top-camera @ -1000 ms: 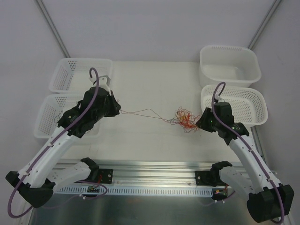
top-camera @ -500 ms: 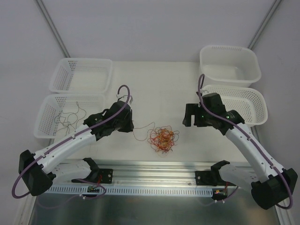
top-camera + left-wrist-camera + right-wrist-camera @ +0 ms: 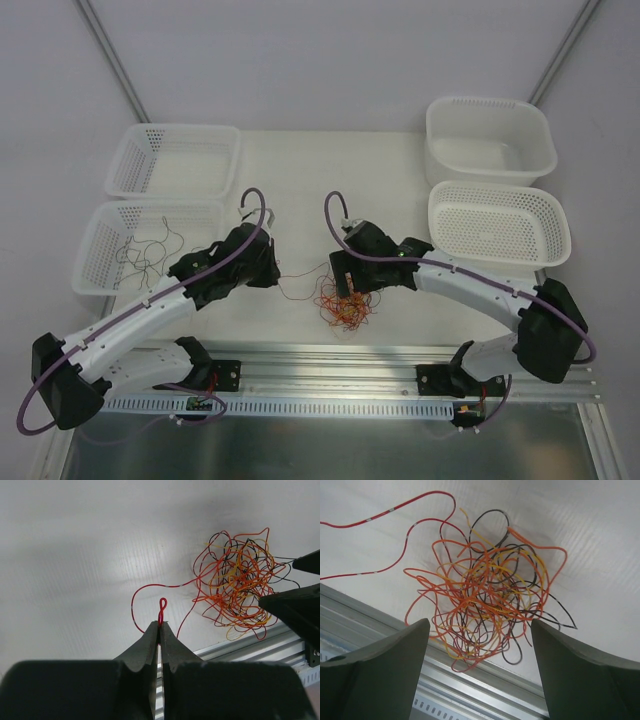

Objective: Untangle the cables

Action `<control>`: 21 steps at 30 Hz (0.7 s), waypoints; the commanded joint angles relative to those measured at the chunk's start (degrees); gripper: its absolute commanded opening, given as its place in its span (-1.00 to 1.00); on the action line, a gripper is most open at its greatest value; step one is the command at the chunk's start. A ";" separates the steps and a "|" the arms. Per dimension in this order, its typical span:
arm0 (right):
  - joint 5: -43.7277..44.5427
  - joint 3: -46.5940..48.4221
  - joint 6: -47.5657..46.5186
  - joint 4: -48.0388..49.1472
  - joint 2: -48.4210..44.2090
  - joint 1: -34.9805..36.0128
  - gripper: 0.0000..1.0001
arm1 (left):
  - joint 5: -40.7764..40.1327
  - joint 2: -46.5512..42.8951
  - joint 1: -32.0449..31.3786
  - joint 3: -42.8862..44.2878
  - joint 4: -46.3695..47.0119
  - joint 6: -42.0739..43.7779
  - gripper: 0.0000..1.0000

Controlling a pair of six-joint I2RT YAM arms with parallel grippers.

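Top view. A white table top point(image 3: 320, 170) fills the centre, lit evenly and softly — shadows stay faint. Plain pale grey walls point(image 3: 330, 60) close the upper half. One slanted metal pole point(image 3: 110, 60) runs at upper left, a second pole point(image 3: 567, 50) at upper right. A ribbed aluminium rail point(image 3: 330, 365) crosses the lower part, with a brushed metal sheet point(image 3: 330, 450) along the bottom edge.

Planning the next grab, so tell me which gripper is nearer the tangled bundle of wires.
Right. The right gripper hangs open directly over the tangled bundle. The left gripper sits off to its left, shut on a red wire leading into it.
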 commanded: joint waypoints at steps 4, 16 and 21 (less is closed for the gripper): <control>3.28 -2.15 5.18 6.14 8.35 1.91 0.68 | -4.45 -2.89 -0.23 -0.15 0.05 -0.61 -1.00; 9.25 -3.90 2.30 0.80 7.94 -2.13 -0.77 | -15.17 -6.94 7.41 12.14 -16.38 3.16 -1.00; 11.20 -4.88 -3.86 -6.22 -3.22 -13.34 -0.99 | -21.24 -7.03 9.09 16.98 -22.88 4.75 -1.00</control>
